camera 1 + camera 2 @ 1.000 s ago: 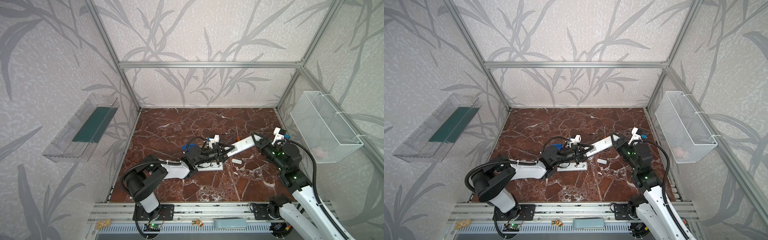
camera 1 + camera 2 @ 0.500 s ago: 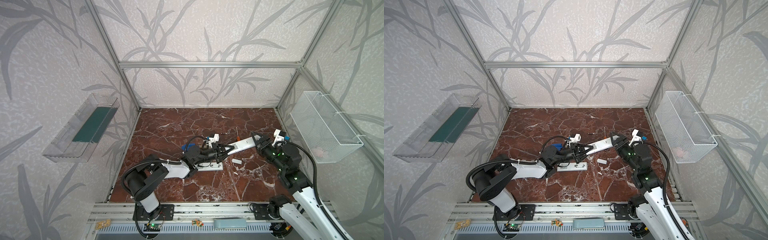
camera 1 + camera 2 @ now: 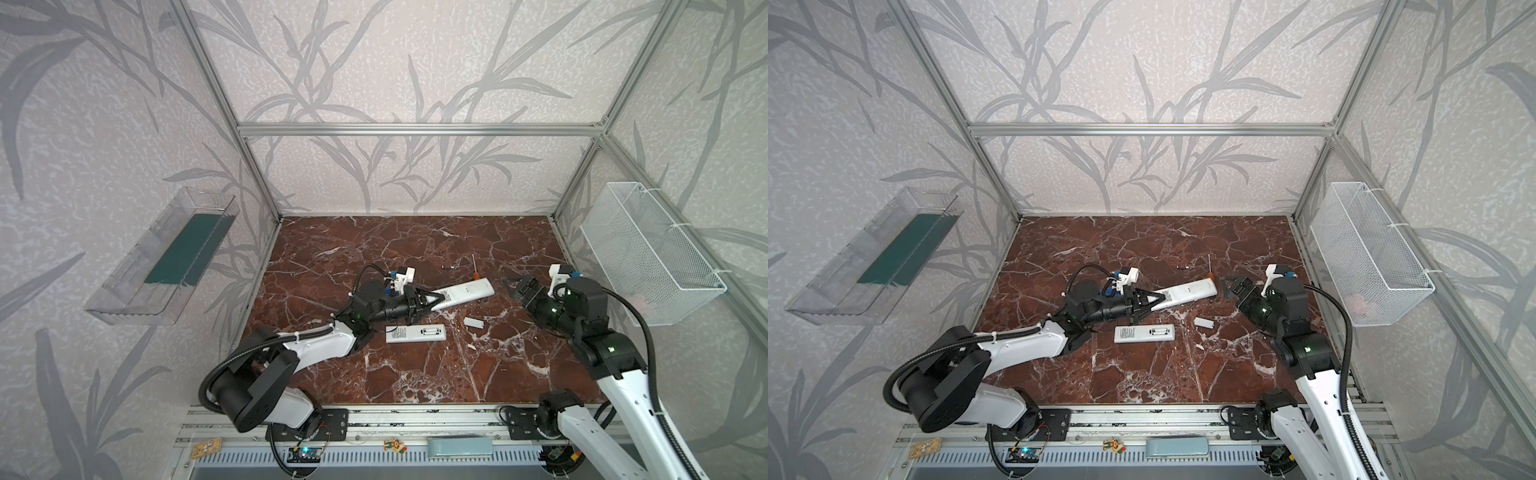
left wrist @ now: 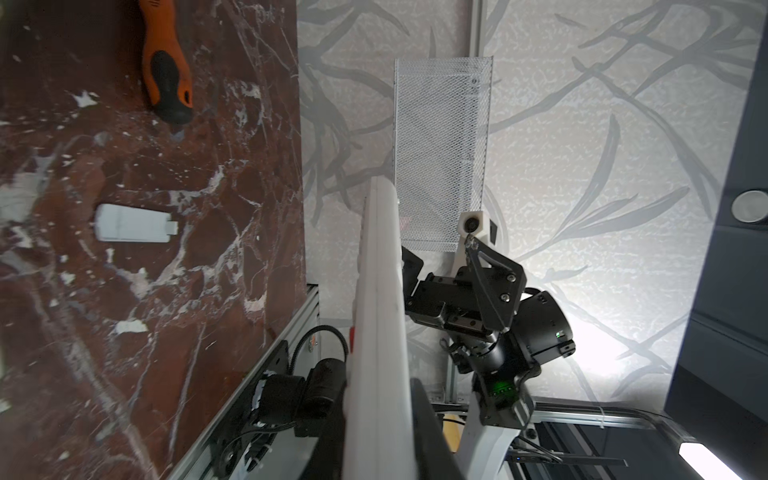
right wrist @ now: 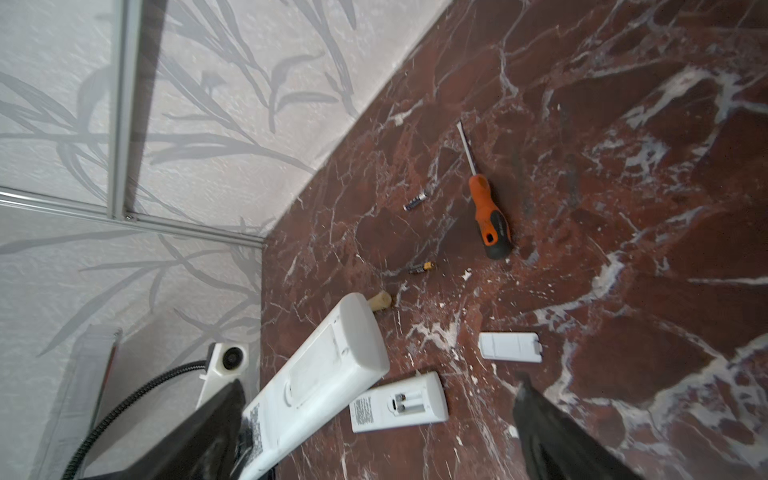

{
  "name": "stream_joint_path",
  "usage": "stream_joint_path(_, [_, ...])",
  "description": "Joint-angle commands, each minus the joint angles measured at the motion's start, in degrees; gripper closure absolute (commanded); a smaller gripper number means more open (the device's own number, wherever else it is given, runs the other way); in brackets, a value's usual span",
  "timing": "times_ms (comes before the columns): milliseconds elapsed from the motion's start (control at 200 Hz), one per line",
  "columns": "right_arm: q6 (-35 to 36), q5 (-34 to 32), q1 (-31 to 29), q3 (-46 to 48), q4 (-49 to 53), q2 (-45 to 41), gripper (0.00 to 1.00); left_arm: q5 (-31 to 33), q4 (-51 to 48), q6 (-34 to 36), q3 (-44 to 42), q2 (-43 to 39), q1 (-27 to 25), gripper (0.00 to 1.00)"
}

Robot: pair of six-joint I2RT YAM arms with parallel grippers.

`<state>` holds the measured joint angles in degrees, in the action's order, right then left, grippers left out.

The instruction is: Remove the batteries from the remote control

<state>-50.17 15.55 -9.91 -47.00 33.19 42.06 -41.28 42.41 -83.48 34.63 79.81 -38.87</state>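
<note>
We are clamping our left fingers on a remote tilted above the desk and holding our right fingers wide apart just off its far end (two batteries are lying loose near the screwdriver).

Nothing here is legible. The longer remote and the shorter remote on the surface each carry a block of fine black print, too small to read. Pale lettering on one loose battery is just a blur.
</note>
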Motion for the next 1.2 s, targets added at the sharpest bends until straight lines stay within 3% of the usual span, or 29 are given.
stream_joint_path(0, [10.2, 2.6, 0.3, -5.3, 12.1, 2.0, 0.01, -2.2, -26.9, 17.3, 4.8, -6.4, 1.4, 0.93])
stream_joint_path(115, [16.1, 2.6, 0.3, -8.6, 16.5, 2.7, 0.01, 1.6, -42.9, 27.3, 7.1, -11.7, 2.6, 0.99])
stream_joint_path(390, [17.1, 9.7, 0.3, -7.9, 14.7, 3.2, 0.01, -2.1, -46.0, 32.3, 5.5, -14.1, 6.5, 1.00])
stream_joint_path(615, [24.7, 18.9, -1.3, -10.4, 19.6, 9.7, 0.01, -1.5, -59.0, 43.3, 9.1, -12.6, 6.6, 1.00])
stream_joint_path(800, [27.8, 10.6, -14.2, -11.2, 23.2, 14.1, 0.01, -1.3, -61.0, 45.7, 8.4, -12.0, 6.5, 1.00])
stream_joint_path(910, [26.4, 10.3, -20.3, -9.4, 20.2, 17.3, 0.01, -2.5, -59.4, 45.3, 7.4, -12.0, 6.1, 1.00])
stream_joint_path(1195, [21.6, 8.0, -25.9, -5.2, 12.3, 21.0, 0.01, -2.3, -57.0, 44.3, 4.1, -11.4, 2.7, 1.00])
